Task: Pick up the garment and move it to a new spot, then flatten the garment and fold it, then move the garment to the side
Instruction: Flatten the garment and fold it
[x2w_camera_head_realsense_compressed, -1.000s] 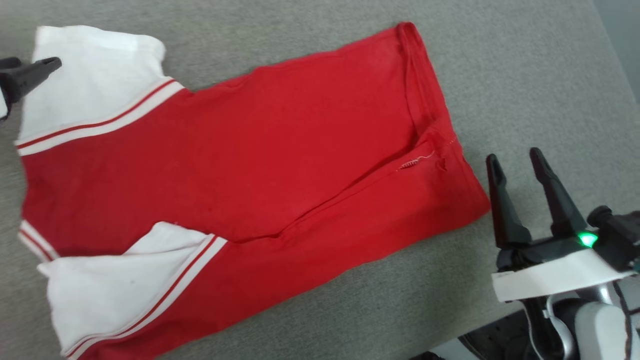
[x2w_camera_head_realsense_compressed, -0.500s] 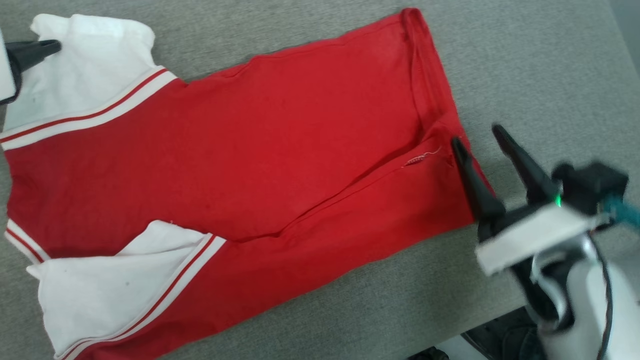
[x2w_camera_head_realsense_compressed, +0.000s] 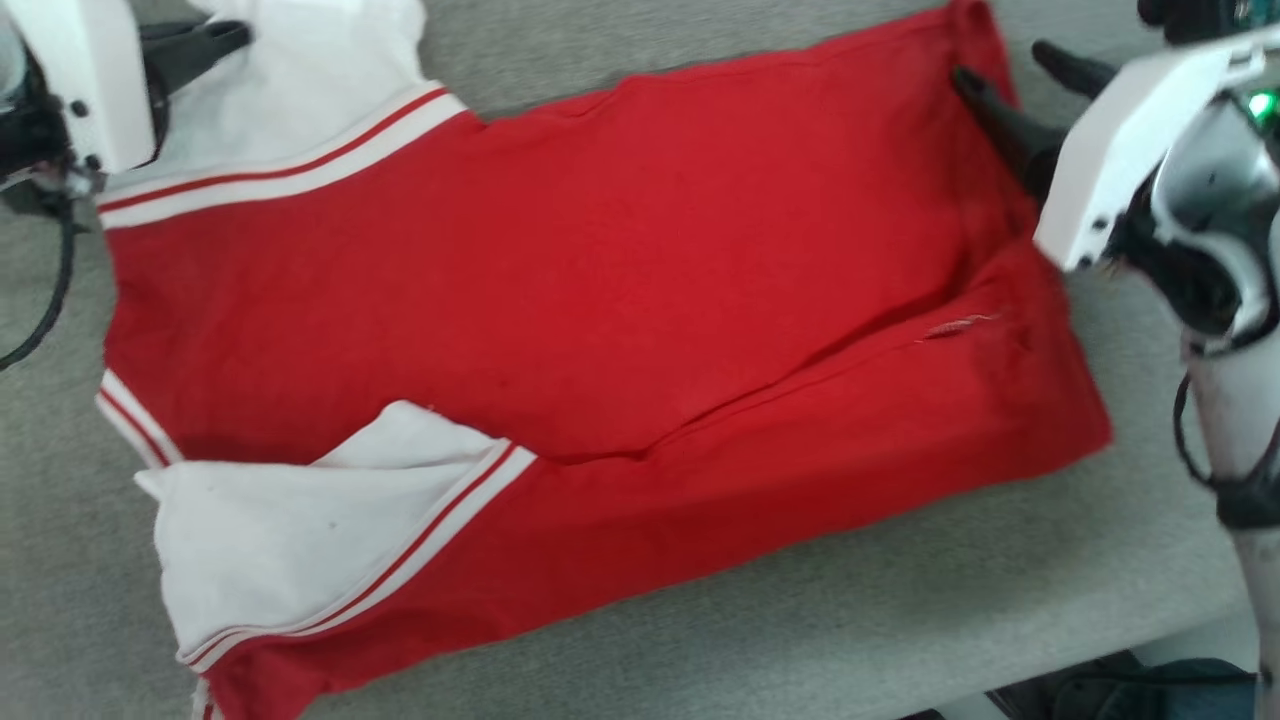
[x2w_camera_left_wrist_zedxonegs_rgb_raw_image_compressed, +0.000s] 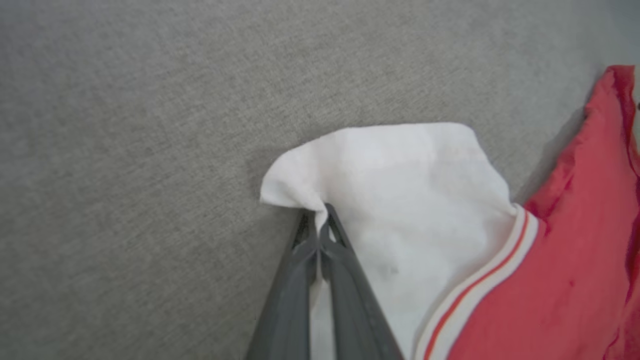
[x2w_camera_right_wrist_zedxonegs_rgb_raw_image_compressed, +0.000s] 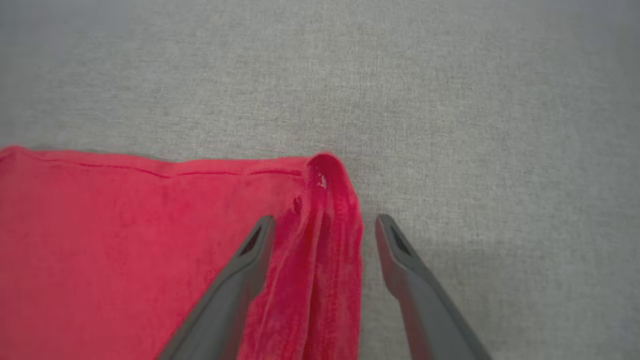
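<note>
Head view, near to far. Grey cloth-covered surface (x2w_camera_head_realsense_compressed: 900, 620): near edge at bottom. The garment (x2w_camera_head_realsense_compressed: 620, 300) lies spread across it, red body w/ a lengthwise fold. Near white sleeve (x2w_camera_head_realsense_compressed: 300, 540) is folded over the red, striped trim showing. Far left: L gripper (x2w_camera_left_wrist_zedxonegs_rgb_raw_image_compressed: 317, 225), fingers pressed together, pinches a fold at the edge of the far white sleeve (x2w_camera_left_wrist_zedxonegs_rgb_raw_image_compressed: 400, 190). Far right: R gripper (x2w_camera_right_wrist_zedxonegs_rgb_raw_image_compressed: 325, 225), fingers spread apart, straddles the rolled hem corner (x2w_camera_right_wrist_zedxonegs_rgb_raw_image_compressed: 327, 172). One finger is over red cloth, the other over bare surface; contact w/ cloth cannot be told.
</note>
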